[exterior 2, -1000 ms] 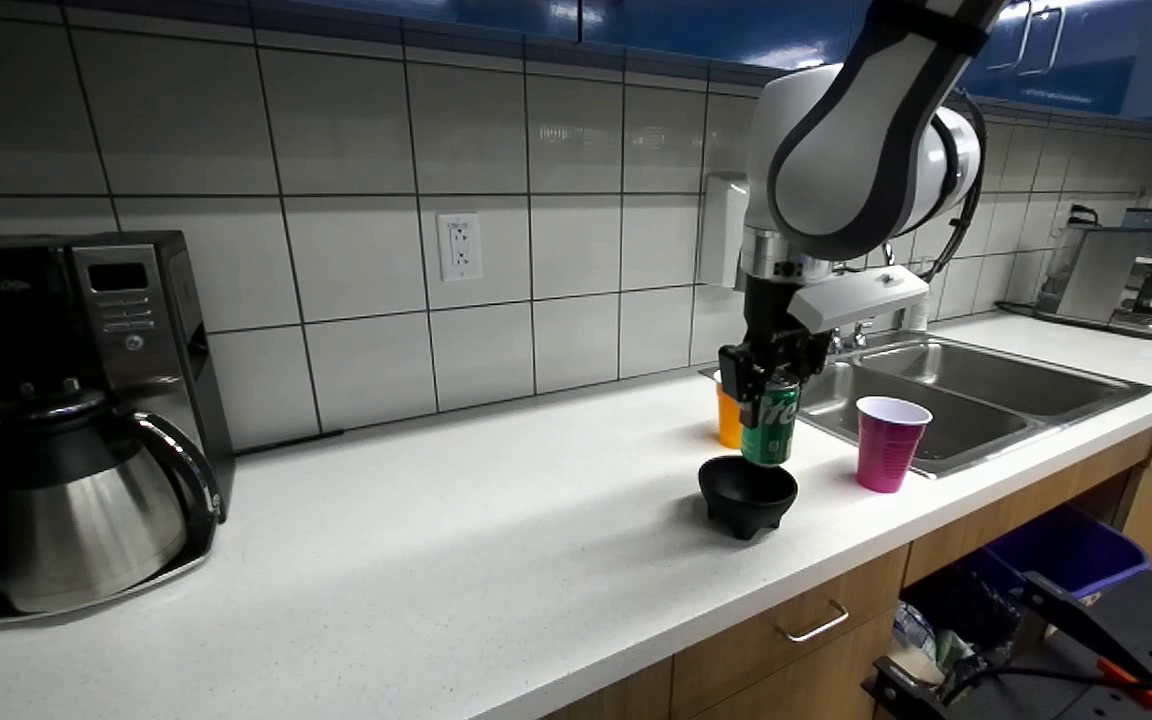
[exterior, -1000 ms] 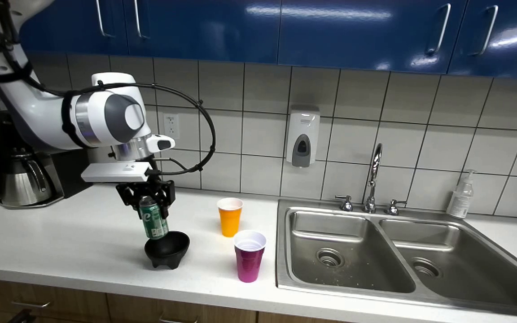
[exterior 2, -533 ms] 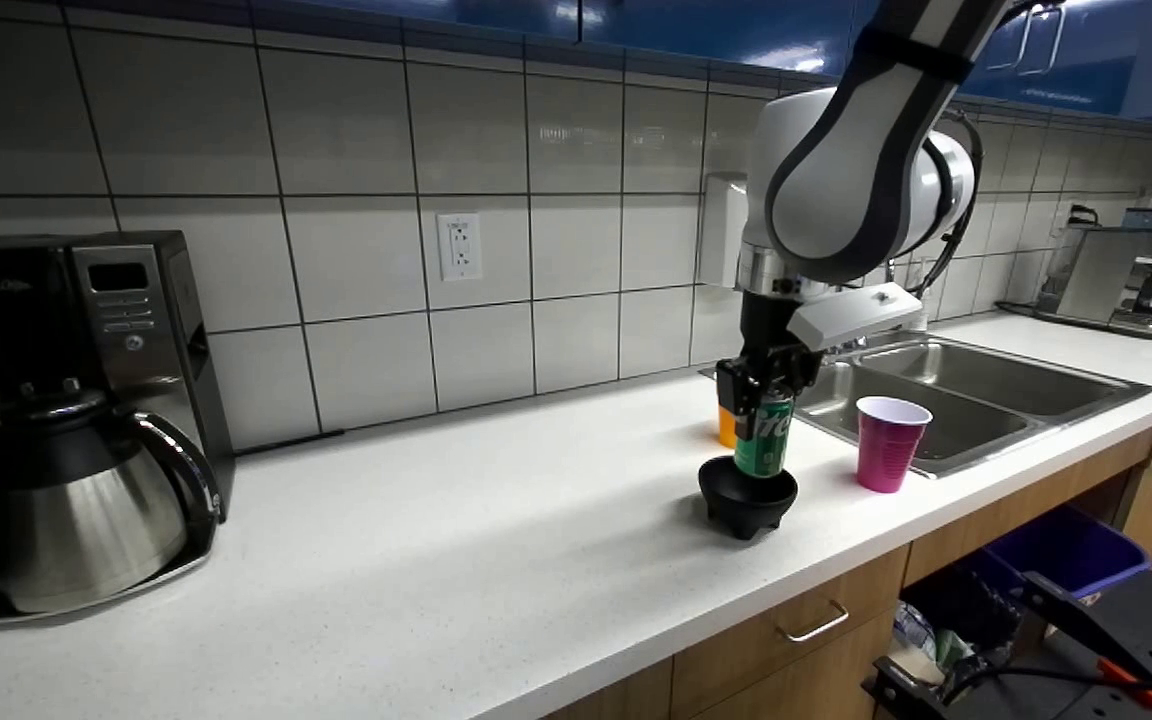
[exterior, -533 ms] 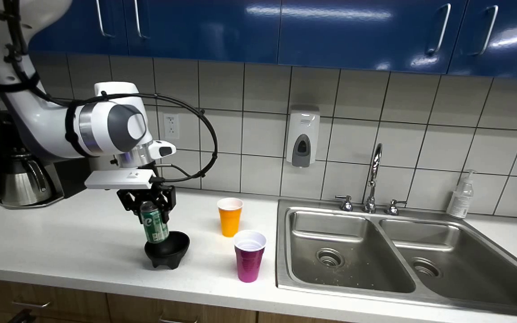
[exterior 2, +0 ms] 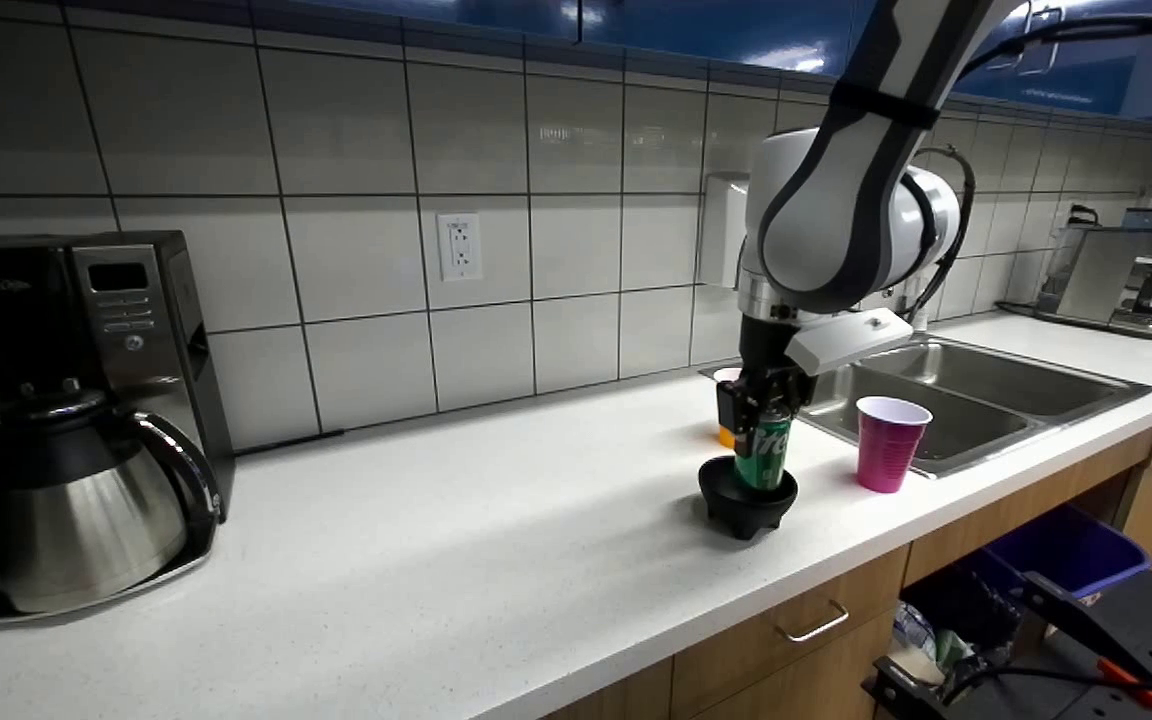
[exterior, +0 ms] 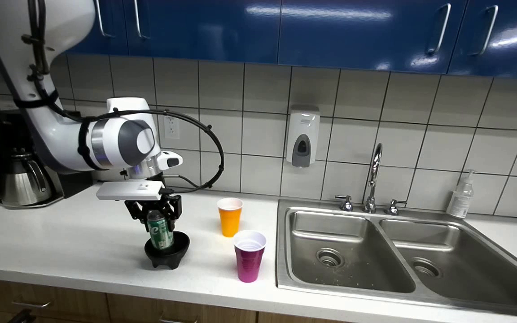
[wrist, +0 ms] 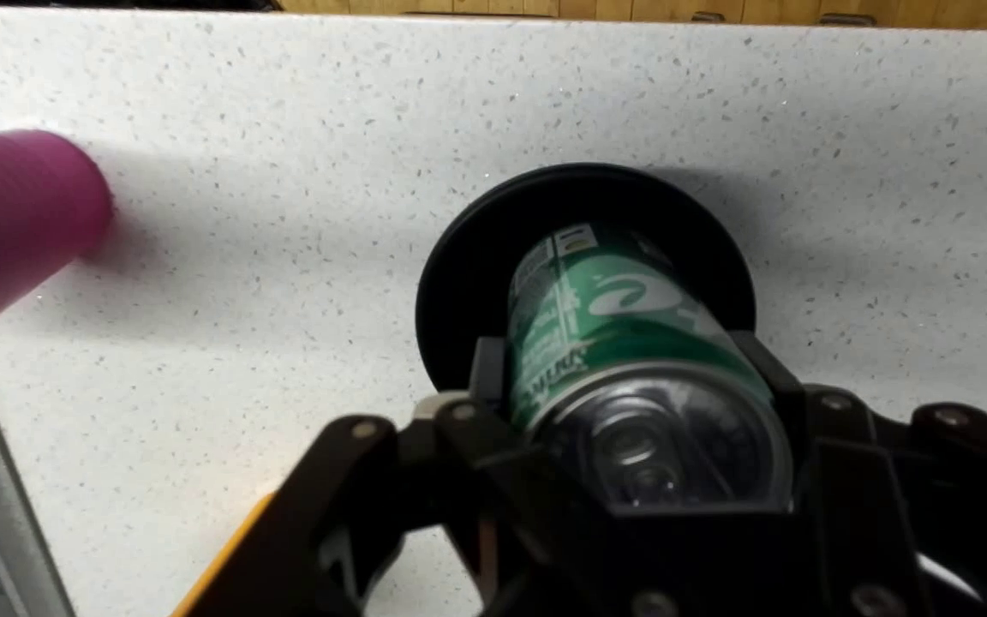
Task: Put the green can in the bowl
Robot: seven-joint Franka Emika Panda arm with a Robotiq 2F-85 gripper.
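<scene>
The green can has been lowered since the earlier frame into the bowl, lower left in an exterior view, and is clamped between the fingers. Its lid is shown plainly only by the wrist view; contact beneath cannot be judged.

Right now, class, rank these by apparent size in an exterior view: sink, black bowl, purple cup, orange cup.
Sink, largest by far.
Black bowl and purple cup, too alike to rank.
Orange cup, smallest.
</scene>
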